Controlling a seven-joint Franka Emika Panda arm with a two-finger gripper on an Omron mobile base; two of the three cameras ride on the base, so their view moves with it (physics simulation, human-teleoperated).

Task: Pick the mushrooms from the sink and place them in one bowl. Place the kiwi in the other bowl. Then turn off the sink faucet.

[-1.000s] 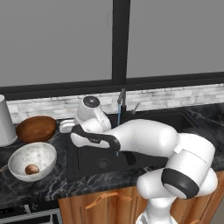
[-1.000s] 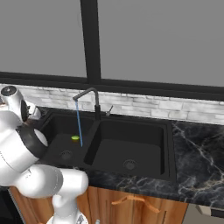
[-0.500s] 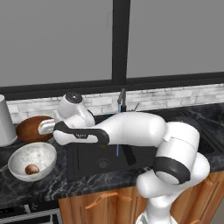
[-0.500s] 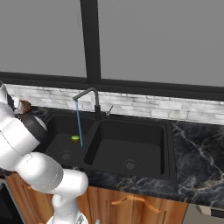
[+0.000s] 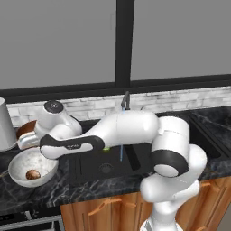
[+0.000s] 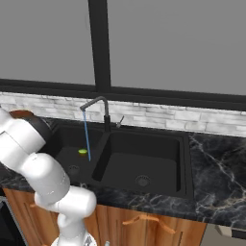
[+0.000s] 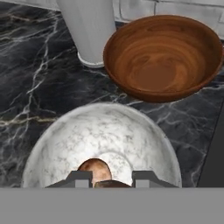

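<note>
My gripper (image 7: 110,180) hangs just above the white speckled bowl (image 7: 100,131), shut on a brown mushroom (image 7: 109,184) that peeks out between the fingertips. A second mushroom (image 7: 93,168) lies inside that bowl, and it shows there too as the mushroom (image 5: 31,174) in the left base view. Beyond the white bowl stands the brown wooden bowl (image 7: 164,57), with nothing in it. The lime-green kiwi (image 6: 82,152) lies in the left basin of the black sink (image 6: 139,166). Water runs from the faucet (image 6: 97,102) in a thin blue stream.
A tall pale grey cylinder (image 7: 89,26) stands on the dark marble counter (image 7: 30,83), close behind the white bowl and left of the wooden one. My arm (image 5: 122,131) stretches leftward across the sink's left basin. A white brick backsplash runs behind the counter.
My arm has swung left from over the sink to above the white bowl, the gripper staying shut. The kiwi and the water stream have not moved.
</note>
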